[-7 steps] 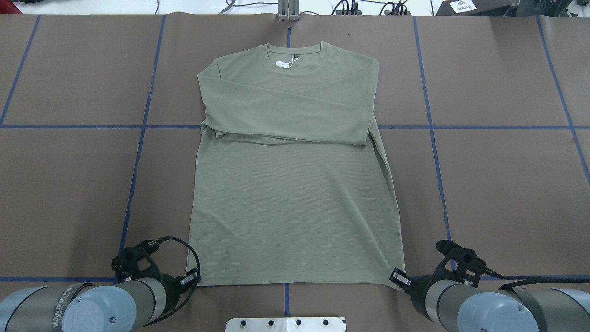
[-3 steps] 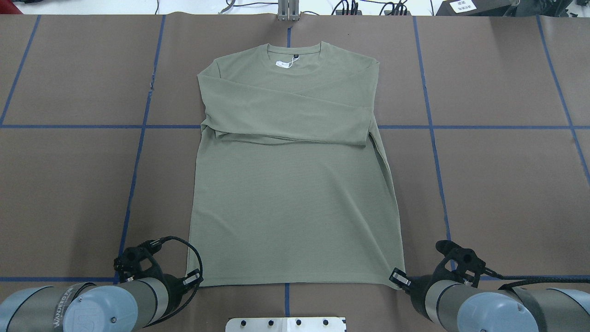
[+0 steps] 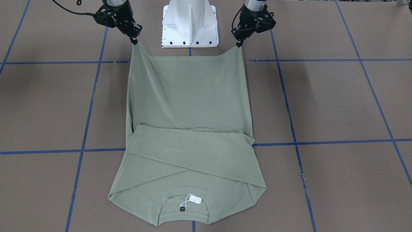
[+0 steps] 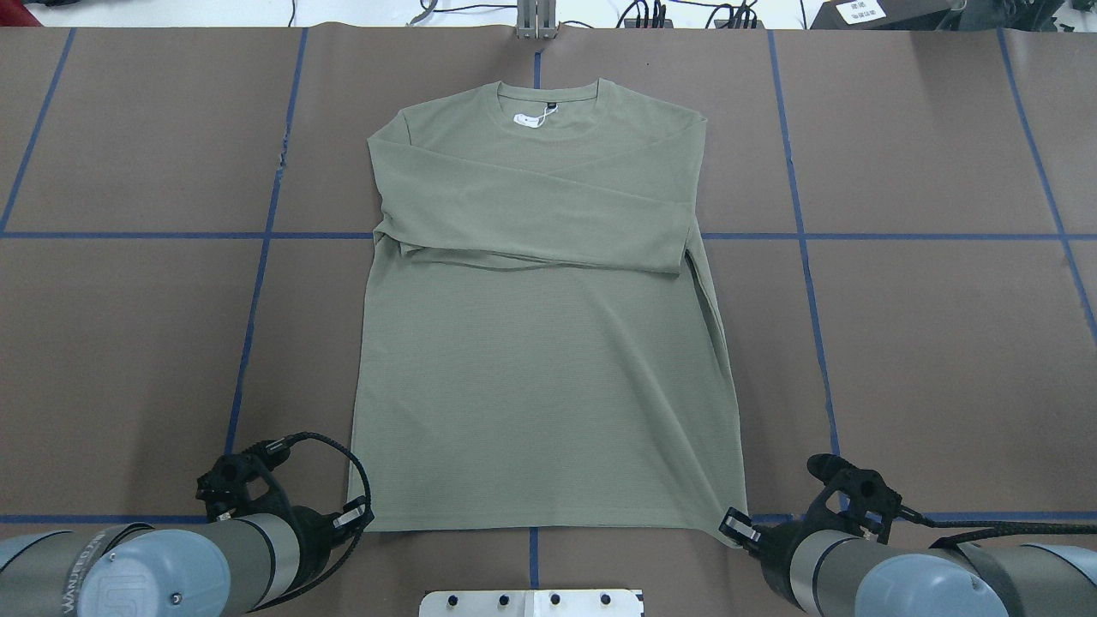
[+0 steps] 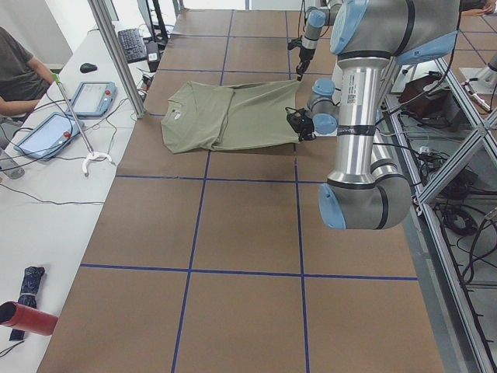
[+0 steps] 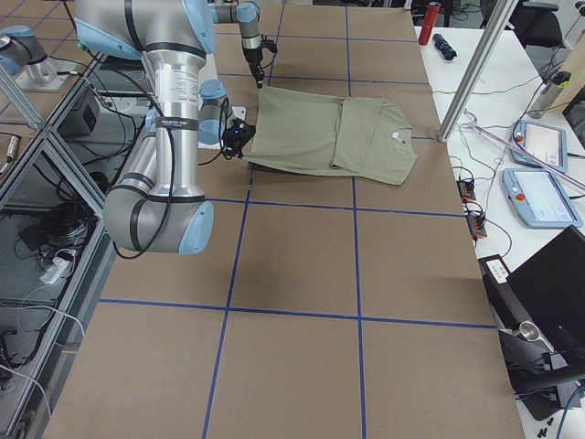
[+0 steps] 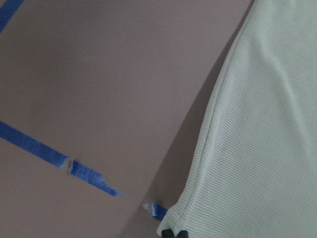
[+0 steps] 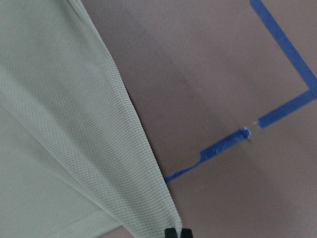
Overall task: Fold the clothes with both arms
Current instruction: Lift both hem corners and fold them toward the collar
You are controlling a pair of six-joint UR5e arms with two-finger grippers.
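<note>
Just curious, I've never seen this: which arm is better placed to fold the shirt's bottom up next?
Neither alone. The left tool and right tool each pinch a lifted hem corner of the shirt, so both should probably carry it toward the collar together.

**Hands ease back, hem drawn in**

Over the last second my left hand [image 4: 353,517] has slid a little toward my base and outward, its cable loop [image 4: 356,480] and wrist sitting further left in the overhead view. My right hand [image 4: 739,525] has backed up the same way. The green shirt [image 4: 540,360] followed at its near end. Its right hem corner [image 4: 730,533] is pulled further toward me, and the side edge above it has drawn inward across the counter [image 4: 128,343].
</note>
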